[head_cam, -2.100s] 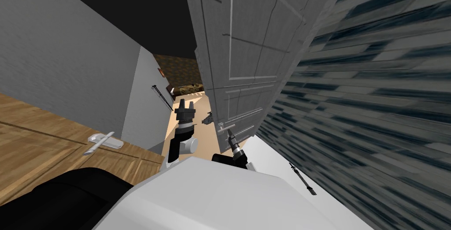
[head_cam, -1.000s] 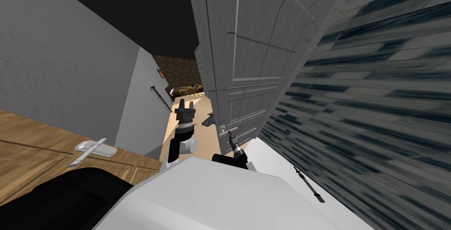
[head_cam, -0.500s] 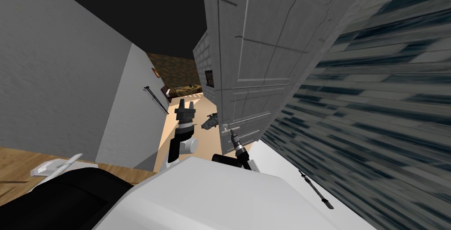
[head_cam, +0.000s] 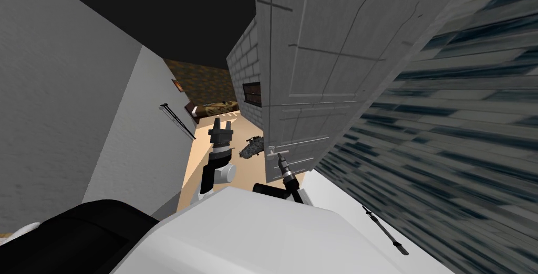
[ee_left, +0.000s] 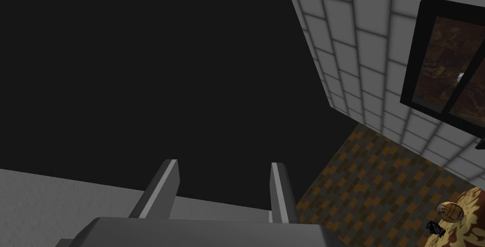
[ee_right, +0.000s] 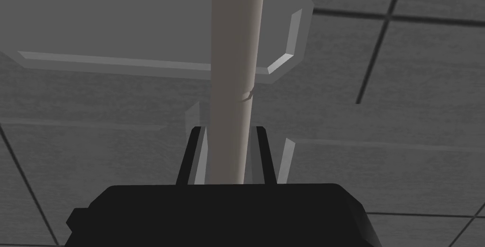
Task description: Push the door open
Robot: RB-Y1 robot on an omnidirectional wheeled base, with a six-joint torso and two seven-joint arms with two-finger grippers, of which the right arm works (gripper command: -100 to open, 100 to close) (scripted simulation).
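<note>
Grey walls line a narrow passage where the panelled grey door (head_cam: 315, 76) stands partly swung open onto a beige floor (head_cam: 247, 174). At the door's free edge, low on its face, the right gripper (head_cam: 283, 165) has its jaws clamped on the pale lever handle (ee_right: 234, 69). Just beside that same edge the left gripper (head_cam: 220, 125) hangs over the floor, jaws apart and holding nothing. Past the door stands a white block wall with a dark-framed window (head_cam: 252, 93).
</note>
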